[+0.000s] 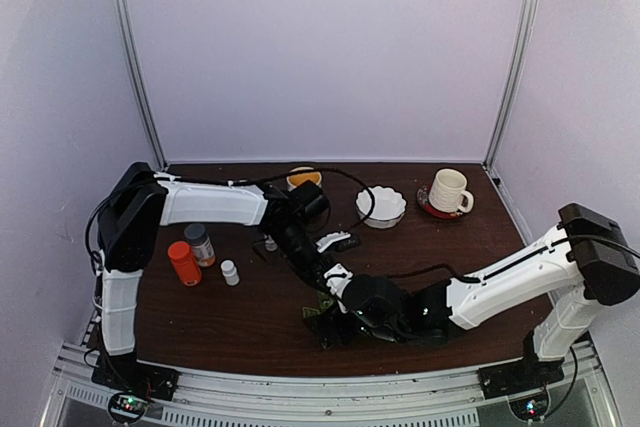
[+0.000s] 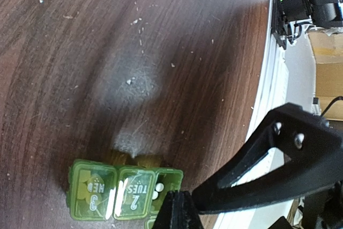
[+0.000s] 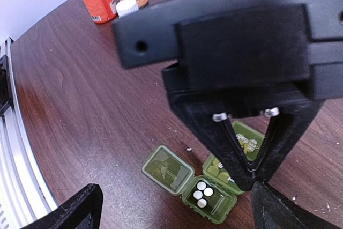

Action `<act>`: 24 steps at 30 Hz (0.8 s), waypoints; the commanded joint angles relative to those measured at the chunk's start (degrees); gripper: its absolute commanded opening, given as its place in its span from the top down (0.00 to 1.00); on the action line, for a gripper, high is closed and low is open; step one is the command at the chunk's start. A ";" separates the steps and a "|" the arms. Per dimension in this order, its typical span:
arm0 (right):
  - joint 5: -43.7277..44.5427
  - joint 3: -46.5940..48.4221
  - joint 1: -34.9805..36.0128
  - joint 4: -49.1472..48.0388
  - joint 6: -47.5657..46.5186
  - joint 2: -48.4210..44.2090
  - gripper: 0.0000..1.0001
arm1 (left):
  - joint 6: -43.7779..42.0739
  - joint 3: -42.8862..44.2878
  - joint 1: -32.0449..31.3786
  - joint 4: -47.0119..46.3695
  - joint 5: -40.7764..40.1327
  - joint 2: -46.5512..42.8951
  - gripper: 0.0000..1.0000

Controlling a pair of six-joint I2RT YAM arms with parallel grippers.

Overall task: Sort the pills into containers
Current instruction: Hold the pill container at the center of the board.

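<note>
The green pill box (image 3: 230, 175) lies on the brown table, and it also shows in the top view (image 1: 322, 315). Its end compartment is open, lid (image 3: 168, 169) folded flat, with four white pills (image 3: 202, 192) inside. The compartments marked 2 TUES (image 2: 135, 194) and 3 WED (image 2: 94, 189) are closed. My left gripper (image 2: 185, 196) is shut, its tips meeting just above the box by the open compartment; I see nothing between them. It also shows in the right wrist view (image 3: 251, 182). My right gripper (image 3: 179, 213) is open wide, low beside the box, its fingers either side of the open end.
An orange bottle (image 1: 184, 262), a grey-capped bottle (image 1: 200, 244) and a small white bottle (image 1: 230, 272) stand at the left. A white bowl (image 1: 381, 205), a mug on a red saucer (image 1: 449, 191) and an orange cup (image 1: 303, 178) stand at the back.
</note>
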State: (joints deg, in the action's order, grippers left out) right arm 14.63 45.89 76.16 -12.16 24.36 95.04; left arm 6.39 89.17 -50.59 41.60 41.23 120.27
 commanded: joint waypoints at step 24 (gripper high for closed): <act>9.55 13.44 -0.04 17.37 3.39 9.89 0.03 | -2.95 -0.23 1.63 -2.64 7.12 7.19 1.00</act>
State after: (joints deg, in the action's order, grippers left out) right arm 18.41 58.15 76.20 0.86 25.36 104.20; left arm 4.80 89.17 -49.43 39.38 46.81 126.02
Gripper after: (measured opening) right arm 0.986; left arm 0.008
